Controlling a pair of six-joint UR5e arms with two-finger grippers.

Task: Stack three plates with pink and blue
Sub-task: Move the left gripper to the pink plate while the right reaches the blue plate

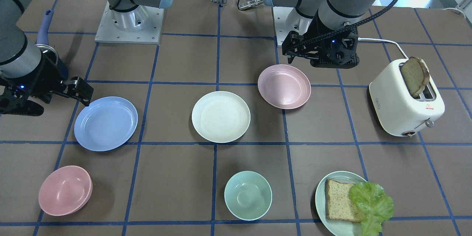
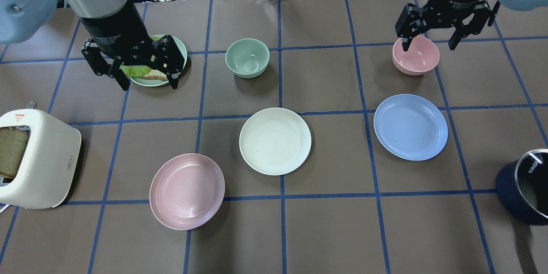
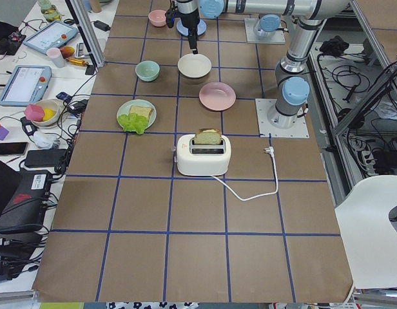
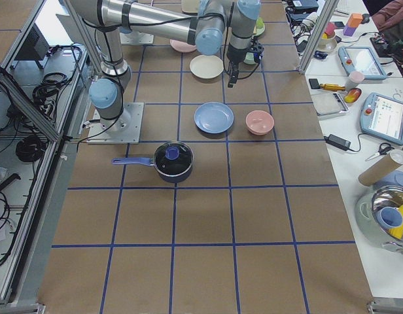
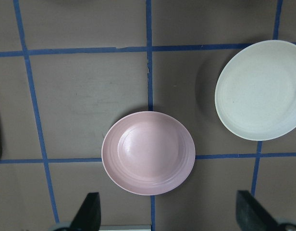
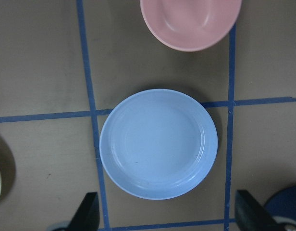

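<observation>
**A:** Where did your three plates lie at that moment?

**B:** All flat on the worktop (image 2: 325,227), none stacked. The cream-white plate (image 2: 275,141) sat in the middle. The pale pink plate (image 2: 187,191) lay on its robot-left side, a little nearer the robot. The light blue plate (image 2: 410,127) lay on its robot-right side, a little farther out. Both stood apart from the cream-white one.

**A:** And your jaws?

**B:** Both pairs were spread wide and held nothing. The left jaws hung high, with the pale pink plate almost straight below their wrist camera. The right jaws hung likewise on the cream-white plate's other side, the light blue plate under them and the pink bowl (image 2: 417,58) just beyond it.

**A:** Why would you hold them so?

**B:** I judged you had lined each arm up on the coloured plate of its own side, open enough to come down over a shallow rim. The cream-white plate lay between both, so it looked the natural base, and neither arm would have to cross the other. You'd have wanted care at the rim: plates lying flat give little to pinch.
</observation>
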